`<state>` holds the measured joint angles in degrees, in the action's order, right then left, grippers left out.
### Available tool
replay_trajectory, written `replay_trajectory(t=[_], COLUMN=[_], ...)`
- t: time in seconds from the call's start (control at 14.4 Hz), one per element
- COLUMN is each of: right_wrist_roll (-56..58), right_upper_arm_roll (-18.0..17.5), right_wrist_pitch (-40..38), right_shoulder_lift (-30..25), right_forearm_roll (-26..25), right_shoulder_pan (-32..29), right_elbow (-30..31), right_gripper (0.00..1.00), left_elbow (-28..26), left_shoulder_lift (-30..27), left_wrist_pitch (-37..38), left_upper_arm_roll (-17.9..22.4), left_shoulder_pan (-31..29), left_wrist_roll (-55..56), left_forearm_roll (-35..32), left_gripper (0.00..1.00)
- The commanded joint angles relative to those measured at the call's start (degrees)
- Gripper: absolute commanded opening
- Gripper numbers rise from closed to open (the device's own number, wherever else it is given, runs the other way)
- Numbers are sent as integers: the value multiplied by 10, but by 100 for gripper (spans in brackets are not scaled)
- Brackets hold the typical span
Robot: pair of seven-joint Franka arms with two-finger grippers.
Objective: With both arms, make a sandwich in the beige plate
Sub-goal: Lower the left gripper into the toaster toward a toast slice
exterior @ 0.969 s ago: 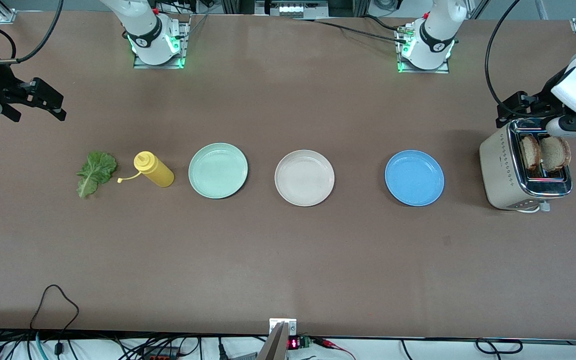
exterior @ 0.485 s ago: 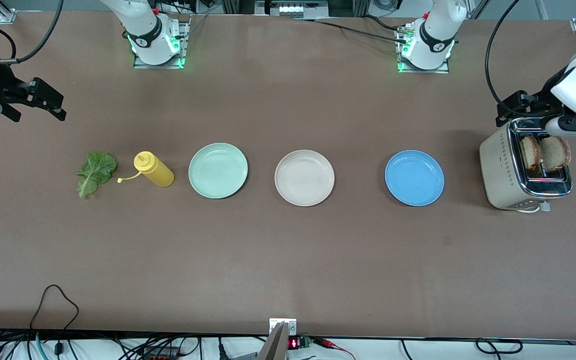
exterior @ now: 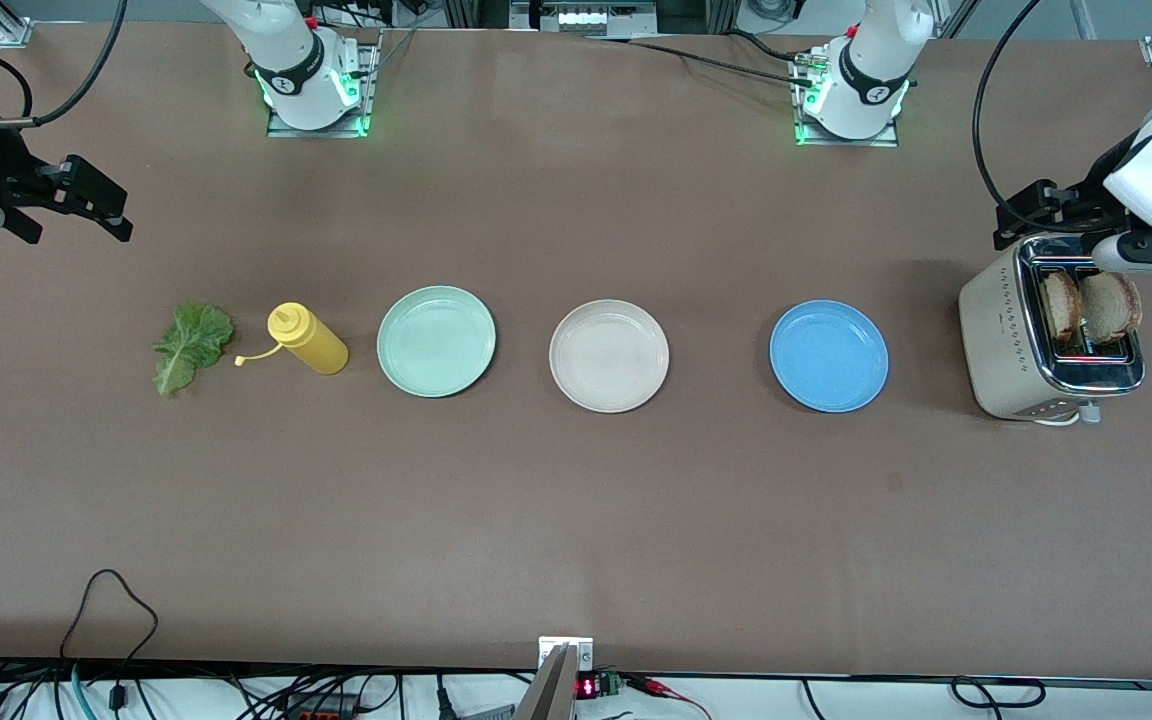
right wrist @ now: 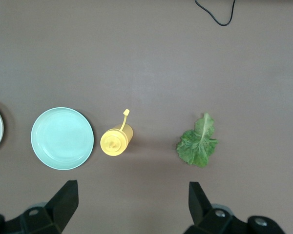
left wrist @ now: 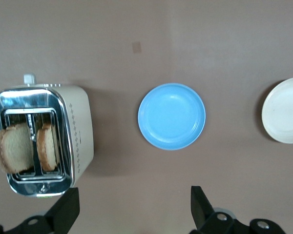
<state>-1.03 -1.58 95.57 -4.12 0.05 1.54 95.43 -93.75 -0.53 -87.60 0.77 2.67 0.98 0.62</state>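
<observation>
Beige plate (exterior: pixel 608 356): bare, the landmark here, mid-table in the row of three plates; nothing of the sandwich lies on it yet
Blue plate (exterior: pixel 828 356): beside the beige plate toward the left arm's end; not the target
Green plate (exterior: pixel 436 341): beside the beige plate toward the right arm's end; also to be skipped
Yellow bottle (exterior: pixel 307 338): past the green plate from the beige plate, upright, its cap hanging on a strap
Lettuce leaf (exterior: pixel 192 346): farthest from the beige plate at the right arm's end, flat on the table
Toaster (exterior: pixel 1048 341): farthest from the beige plate at the left arm's end
Bread slices (exterior: pixel 1094 306): two, standing up out of the toaster slots
Left gripper (left wrist: pixel 132 207): fingers spread wide, empty, in the air above the table just beside the toaster
Right gripper (right wrist: pixel 132 204): fingers spread wide, empty, in the air above the table near the lettuce leaf
Step in hand: likely the first bread pick by the left gripper
Doing it well: come straight down on one slice, pinch its faces across the thin way, lift clear of the slot, lay it flat and centred on the beige plate
</observation>
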Motion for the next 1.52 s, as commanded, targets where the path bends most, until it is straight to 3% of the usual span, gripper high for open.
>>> replay_trajectory(t=[0.0, 0.42, 0.76, 0.97, 1.18, 1.45], right_wrist_roll=[8, 8, 8, 8, 8, 8], right_upper_arm_roll=[-1, -1, -1, -1, -1, -1], right_wrist_pitch=[-6, -6, -6, -6, -6, -6], right_shoulder_lift=[-8, -8, -8, -8, -8, -8], right_forearm_roll=[3, 3, 3, 3, 3, 3], right_shoulder_pan=[-1, -1, -1, -1, -1, -1], right_elbow=[5, 5, 5, 5, 5, 5], right_gripper=[100, 100, 100, 100, 100, 100], left_elbow=[8, 8, -1, -24, -78, -171], left_shoulder_lift=[7, 39, 55, 57, 56, 37], left_wrist_pitch=[16, 16, 16, -9, -85, -190], left_upper_arm_roll=[2, 3, 1, 1, 0, -1], left_shoulder_pan=[-7, -42, -64, -95, -129, -150], left_wrist_roll=[2, -1, -24, -61, -138, -150], left_forearm_roll=[6, -3, -103, -119, -119, -119], left_gripper=[100, 100, 100, 100, 100, 100])
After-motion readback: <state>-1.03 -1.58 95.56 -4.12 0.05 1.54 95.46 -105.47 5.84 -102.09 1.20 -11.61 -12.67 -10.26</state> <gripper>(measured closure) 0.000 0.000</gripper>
